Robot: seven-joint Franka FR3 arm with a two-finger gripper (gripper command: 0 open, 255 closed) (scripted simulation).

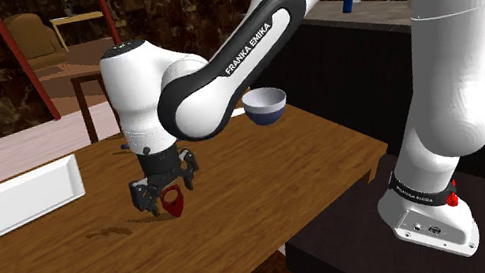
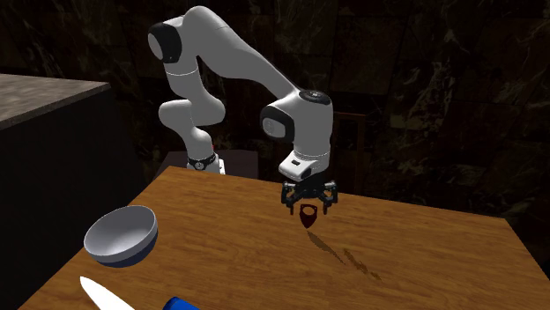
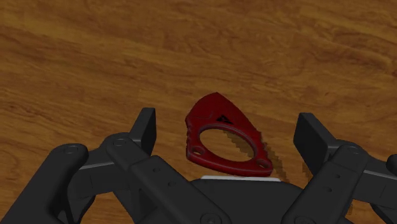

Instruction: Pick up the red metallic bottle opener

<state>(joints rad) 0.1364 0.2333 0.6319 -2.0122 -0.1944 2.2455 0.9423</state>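
Observation:
The red bottle opener (image 3: 222, 137), a rounded triangle with a large hole, lies between my gripper's (image 3: 229, 130) two black fingers (image 3: 146, 127). The fingers stand apart, and a gap of wood shows on each side of the opener. In the shoulder view the opener (image 1: 172, 203) shows just under the gripper (image 1: 167, 186), pointed end down, over the wooden table (image 1: 268, 177). The second exterior view has the opener (image 2: 308, 217) below the gripper (image 2: 308, 198) in the same way. Whether it rests on the wood I cannot tell.
A white rectangular tray (image 1: 23, 201) lies toward the shoulder view's left. A white and blue bowl (image 1: 266, 105) sits near the table's far edge. A white strip (image 2: 101, 295) and a blue object (image 2: 181, 304) lie at the second exterior view's bottom edge.

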